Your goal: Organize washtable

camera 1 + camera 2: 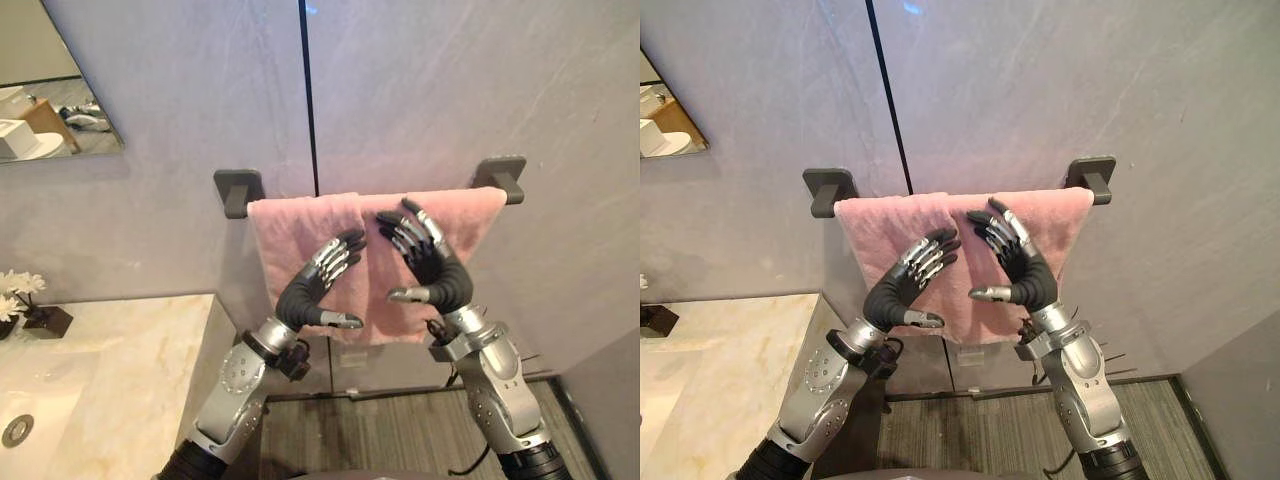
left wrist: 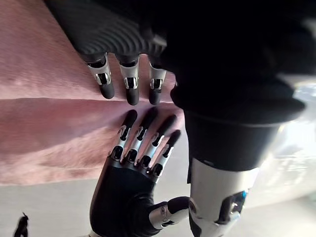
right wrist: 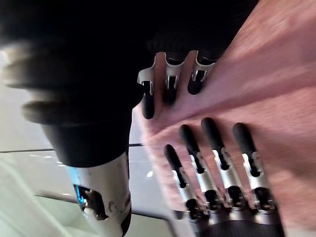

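Note:
A pink towel (image 1: 290, 230) hangs folded over a dark wall bar (image 1: 238, 190) on the grey wall, with a vertical fold line down its middle. Both hands are raised in front of it, palms facing each other. My left hand (image 1: 310, 290) is open left of the fold, its fingers (image 2: 131, 84) straight and pointing at the cloth. My right hand (image 1: 435, 270) is open right of the fold, its fingertips (image 3: 168, 81) reaching the upper part of the towel (image 3: 276, 84). Neither hand grips the cloth. Whether the tips touch it I cannot tell.
A marble washtable (image 1: 130, 370) with a sink drain (image 1: 17, 430) lies at the lower left, with white flowers in a dark pot (image 1: 45, 320) at its back. A mirror (image 1: 50, 90) hangs at the upper left. Dark wood floor (image 1: 380, 430) lies below the towel.

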Motion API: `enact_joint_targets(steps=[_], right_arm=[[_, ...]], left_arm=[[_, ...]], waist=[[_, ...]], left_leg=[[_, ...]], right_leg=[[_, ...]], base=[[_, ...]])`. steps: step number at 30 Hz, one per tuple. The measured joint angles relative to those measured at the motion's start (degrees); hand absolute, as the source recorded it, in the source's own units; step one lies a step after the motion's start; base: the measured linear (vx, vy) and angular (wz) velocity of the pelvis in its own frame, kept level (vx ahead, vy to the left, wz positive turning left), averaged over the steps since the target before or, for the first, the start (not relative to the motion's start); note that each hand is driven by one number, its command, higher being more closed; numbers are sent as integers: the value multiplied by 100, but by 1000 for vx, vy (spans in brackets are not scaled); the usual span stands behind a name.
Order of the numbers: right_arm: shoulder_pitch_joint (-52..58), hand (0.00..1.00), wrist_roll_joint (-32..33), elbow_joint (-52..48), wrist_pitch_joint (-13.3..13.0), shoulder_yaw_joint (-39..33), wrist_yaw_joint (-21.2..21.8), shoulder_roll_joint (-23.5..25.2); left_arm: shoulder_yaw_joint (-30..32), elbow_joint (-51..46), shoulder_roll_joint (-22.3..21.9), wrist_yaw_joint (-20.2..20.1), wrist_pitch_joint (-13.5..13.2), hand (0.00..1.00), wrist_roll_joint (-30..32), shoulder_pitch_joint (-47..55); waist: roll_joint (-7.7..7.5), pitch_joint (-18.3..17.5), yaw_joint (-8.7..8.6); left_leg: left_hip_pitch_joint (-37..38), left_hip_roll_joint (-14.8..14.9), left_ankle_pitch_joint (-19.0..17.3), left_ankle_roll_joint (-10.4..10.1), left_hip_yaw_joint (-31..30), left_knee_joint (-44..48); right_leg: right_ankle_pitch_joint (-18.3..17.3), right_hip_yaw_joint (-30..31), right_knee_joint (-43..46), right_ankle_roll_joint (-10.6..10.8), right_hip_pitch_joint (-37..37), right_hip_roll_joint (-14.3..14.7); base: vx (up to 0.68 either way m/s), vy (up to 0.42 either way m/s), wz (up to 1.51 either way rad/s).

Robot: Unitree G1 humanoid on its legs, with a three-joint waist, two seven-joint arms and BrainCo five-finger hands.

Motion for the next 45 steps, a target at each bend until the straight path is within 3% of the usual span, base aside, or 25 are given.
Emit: enact_joint_targets(steps=[4,7,12,21,29,34,40,45], right_arm=[[194,0,-858,971,219,16,-116,6],[195,0,-1262,1255,225,10,-247,47],[185,0,-1606,1524,224,-35,-568,84],[79,0,-2225,1894,224,-1012,-1252,409],[75,0,-2386,1815,220,-2084,-1779,431],[283,0,-2430,1410,211,-2750,-2042,663],[619,0,-2437,1229,209,-3136,-2263,1088],[890,0,-2627,1376,208,-3222,-2274,1184]], left_arm=[[28,655,-147,132,82,0,402,106],[101,1036,-244,318,97,0,690,106],[312,1449,-337,726,167,0,1122,103],[1054,1742,-338,1339,206,0,1595,51],[1642,1901,-369,1724,206,0,1654,49],[2019,1901,-634,1827,205,0,1699,121],[2630,1869,-972,1953,205,0,1684,495],[2707,1842,-1061,1947,202,0,1681,810]], waist=[[2,-1,30],[-4,1,21],[-11,2,22],[-93,53,-4],[-122,71,1],[-135,80,-22],[-148,88,-109],[-143,91,-111]], left_leg=[[-92,34,7,9,-19,-28],[-106,35,14,13,-21,-25],[-138,49,13,13,-31,-13],[-212,45,14,11,-84,2],[-215,81,13,9,-12,2],[-213,92,10,6,26,0],[-200,82,4,3,33,-1],[-196,82,-4,-6,26,-14]], right_leg=[[3,4,-1,-4,-85,-5],[12,1,-18,-4,-86,-5],[34,-26,-89,-17,-79,14],[90,-125,-201,-30,-71,13],[107,-23,-211,-57,-84,9],[119,10,-233,-67,-87,20],[115,4,-228,-60,-92,17],[104,-25,-222,-48,-88,11]], base=[[0,0,0],[0,0,0],[-1,-5,1],[-5,-15,3],[-12,-6,-3],[-11,-9,-2],[0,0,0],[0,0,0]])
